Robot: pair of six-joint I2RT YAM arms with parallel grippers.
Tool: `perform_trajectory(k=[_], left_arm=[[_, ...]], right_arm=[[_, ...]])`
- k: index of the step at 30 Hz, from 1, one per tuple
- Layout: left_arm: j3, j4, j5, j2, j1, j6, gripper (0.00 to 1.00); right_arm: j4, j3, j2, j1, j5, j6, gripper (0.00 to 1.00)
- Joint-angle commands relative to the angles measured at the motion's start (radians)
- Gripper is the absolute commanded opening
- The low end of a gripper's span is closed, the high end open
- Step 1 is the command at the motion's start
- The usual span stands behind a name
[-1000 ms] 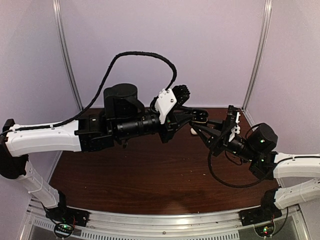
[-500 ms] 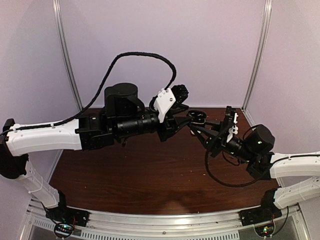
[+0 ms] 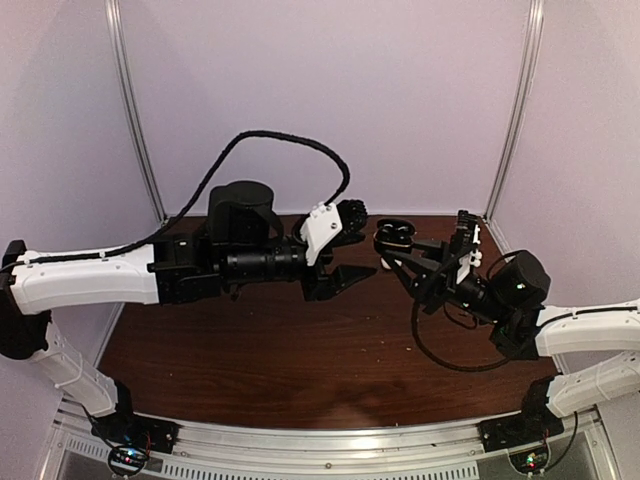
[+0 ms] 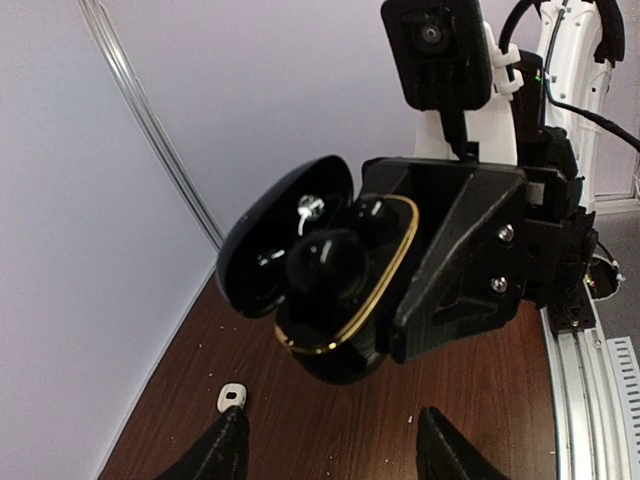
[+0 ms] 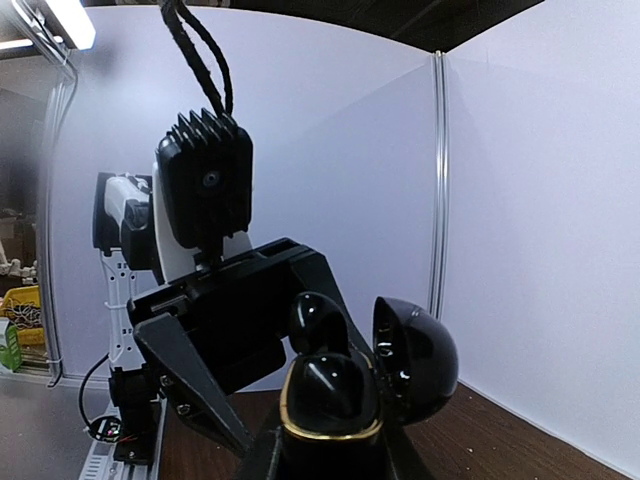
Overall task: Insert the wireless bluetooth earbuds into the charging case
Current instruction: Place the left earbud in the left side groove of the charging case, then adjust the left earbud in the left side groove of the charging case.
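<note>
Over the table's (image 3: 250,350) far right, the right gripper (image 3: 391,249) sits lifted and clenched on the open charging case (image 3: 393,232). The left gripper (image 3: 358,243) faces it, fingers spread, holding nothing. The left wrist view shows black earbuds (image 4: 325,262) seated inside and one white earbud (image 4: 231,397) on the tabletop by the wall. The back wall is well behind the case.
</note>
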Motion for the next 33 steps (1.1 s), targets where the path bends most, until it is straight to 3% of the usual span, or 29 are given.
perform_trajectory(k=[1, 11, 21, 33], left_arm=[[-0.04, 0.024, 0.055, -0.076, 0.013, 0.009, 0.59], [-0.027, -0.031, 0.256, -0.15, 0.067, -0.054, 0.61], [0.047, -0.031, 0.344, -0.091, 0.074, -0.143, 0.61], [0.084, -0.024, 0.323, -0.026, 0.074, -0.185, 0.61]], right_arm=[[0.024, -0.001, -0.022, -0.005, -0.033, 0.024, 0.0], [-0.153, 0.008, -0.089, -0.008, -0.132, -0.004, 0.0], [-0.23, 0.019, -0.105, -0.008, -0.185, -0.011, 0.0], [-0.242, 0.025, -0.09, -0.007, -0.205, -0.011, 0.0]])
